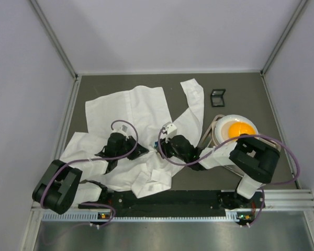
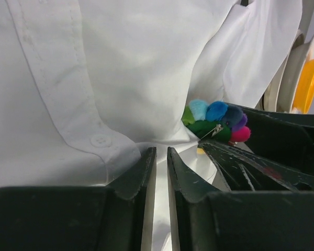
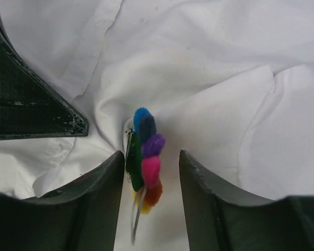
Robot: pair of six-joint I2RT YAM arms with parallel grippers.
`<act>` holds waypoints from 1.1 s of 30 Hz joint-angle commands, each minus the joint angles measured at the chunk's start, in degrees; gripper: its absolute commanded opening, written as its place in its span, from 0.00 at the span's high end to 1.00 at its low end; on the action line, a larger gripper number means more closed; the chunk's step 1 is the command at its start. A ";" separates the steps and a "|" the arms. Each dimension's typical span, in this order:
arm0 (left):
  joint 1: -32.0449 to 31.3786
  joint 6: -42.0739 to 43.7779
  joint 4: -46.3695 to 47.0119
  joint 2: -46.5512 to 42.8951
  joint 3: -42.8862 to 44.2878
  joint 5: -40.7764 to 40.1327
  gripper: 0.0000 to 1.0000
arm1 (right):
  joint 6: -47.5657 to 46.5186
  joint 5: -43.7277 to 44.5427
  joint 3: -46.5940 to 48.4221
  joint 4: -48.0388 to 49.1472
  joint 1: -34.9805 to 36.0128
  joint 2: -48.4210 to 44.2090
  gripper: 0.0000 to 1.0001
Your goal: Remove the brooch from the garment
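Garment (image 3: 225, 78): thin, creased white cloth, one fold pinched in the nearly closed left gripper (image 2: 160, 151). Brooch (image 3: 145, 157): fuzzy many-coloured petals, seen edge-on against the cloth between the parted jaws of the right gripper (image 3: 152, 155).

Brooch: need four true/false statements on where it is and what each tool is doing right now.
1. The brooch stands between the right tool's fingers. True.
2. The right tool is clamped shut on the brooch. False: its jaws stand open, with a clear gap on one side of the brooch.
3. The left tool pinches a fold of the garment. True.
4. The brooch lies on bare table, away from the garment. False: white fabric surrounds it.
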 commanded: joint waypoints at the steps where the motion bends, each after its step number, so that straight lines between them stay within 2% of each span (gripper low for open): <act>1: -0.95 2.43 3.09 2.01 2.35 2.52 0.82 | 4.58 -4.76 0.09 -1.09 -1.06 -5.38 0.53; 7: -2.44 2.78 3.00 2.63 3.05 1.73 0.82 | 8.18 -10.27 -0.08 -4.26 -4.40 -9.08 0.51; 17: -3.85 2.61 2.56 3.59 5.51 1.47 0.80 | 6.78 -12.31 4.84 -7.08 -5.55 -4.07 0.54; 20: -3.85 2.52 2.56 4.38 6.04 1.55 0.76 | 6.34 -11.52 4.93 -7.26 -5.55 -3.54 0.64; 22: -3.94 2.43 2.74 4.82 6.39 1.55 0.73 | 6.52 -10.73 4.67 -7.08 -5.55 -3.63 0.76; 28: -3.94 3.04 2.39 5.17 7.88 2.08 0.66 | 7.48 -10.91 2.64 -3.04 -5.55 -2.84 1.00; 31: -3.94 4.45 -0.50 4.91 10.08 2.43 0.57 | 7.40 -10.20 2.03 -1.63 -5.55 -2.40 1.00; 33: -3.94 5.94 -4.09 5.00 12.01 1.82 0.55 | 6.44 -10.81 2.12 -0.93 -5.55 -2.14 1.00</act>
